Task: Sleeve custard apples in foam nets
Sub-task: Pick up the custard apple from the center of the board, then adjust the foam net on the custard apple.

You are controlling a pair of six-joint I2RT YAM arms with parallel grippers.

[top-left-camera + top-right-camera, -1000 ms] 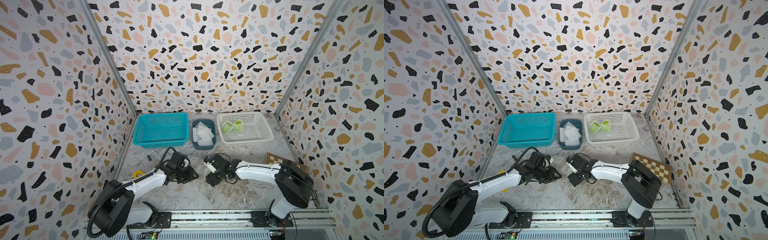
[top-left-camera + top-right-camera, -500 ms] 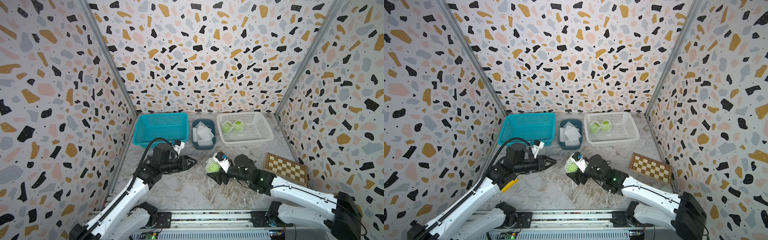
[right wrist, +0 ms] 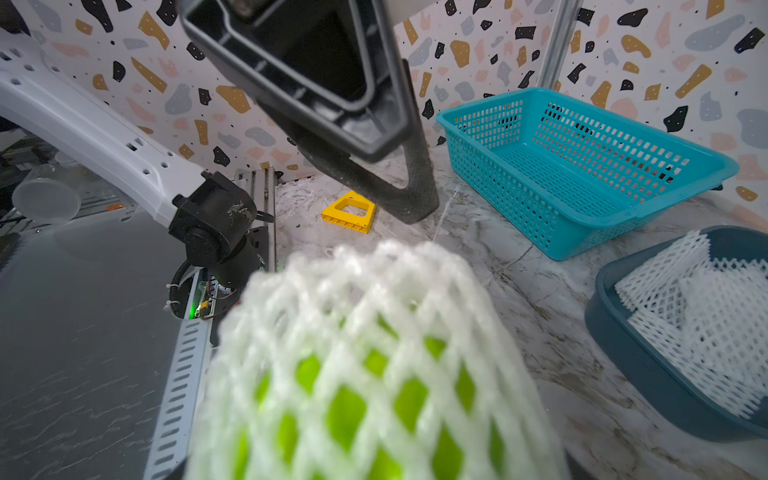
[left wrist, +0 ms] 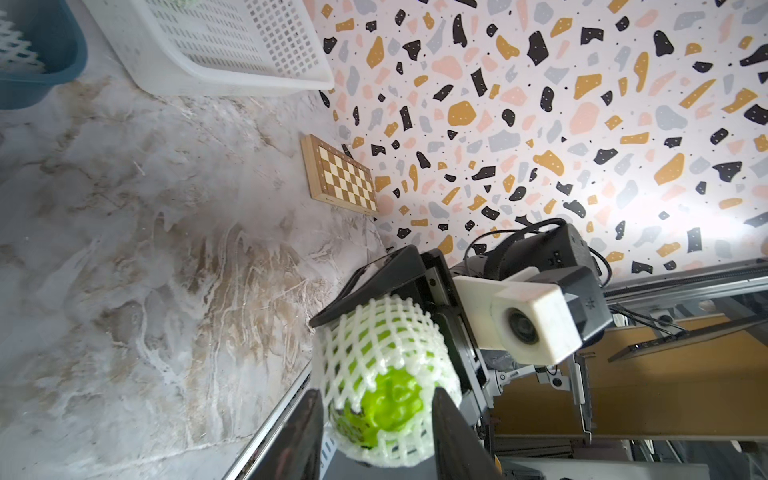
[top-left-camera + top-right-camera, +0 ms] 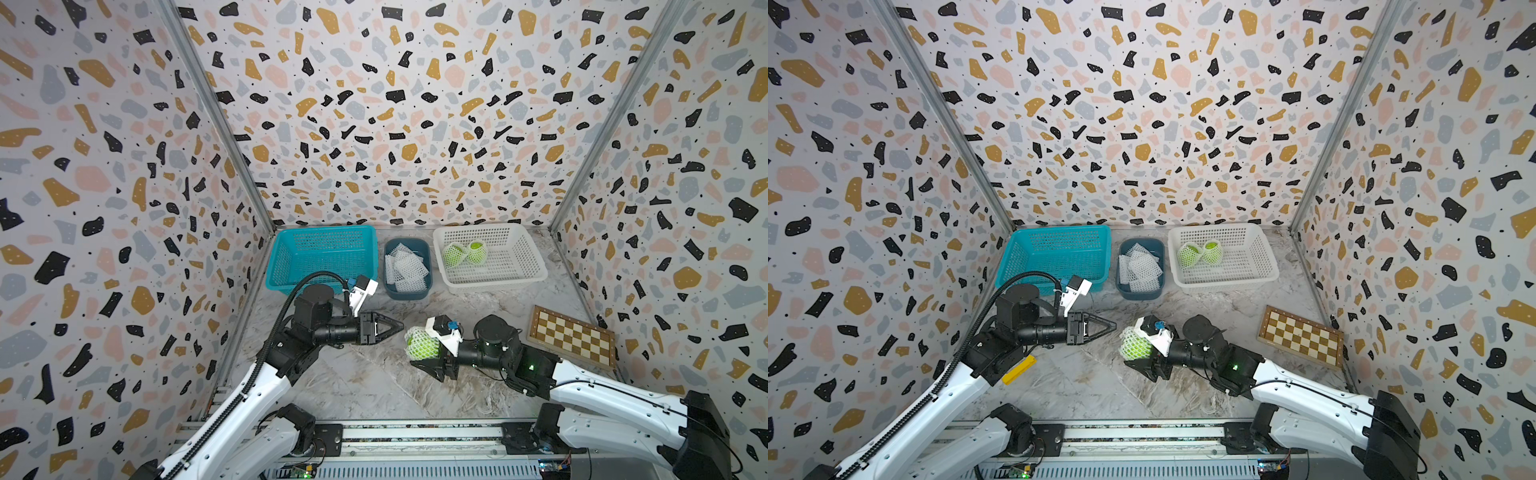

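While the right claw [image 5: 426, 353] grips the netted custard apple [image 5: 420, 344] near the middle of the bench [image 5: 365, 386] in a top view, the left claw [image 5: 390, 325] hangs beside it. Left wrist view: those jaws stand part-open, empty. Sleeving looks unfinished; next calls for adjusting the net's open end with the left claw.

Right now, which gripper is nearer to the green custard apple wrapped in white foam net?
Right. The right gripper holds the green netted custard apple; the left gripper hovers beside it, apart and open.

Speckled terrazzo-patterned walls [image 5: 374, 104] enclose a brightly lit marbled tabletop [image 5: 374, 386].
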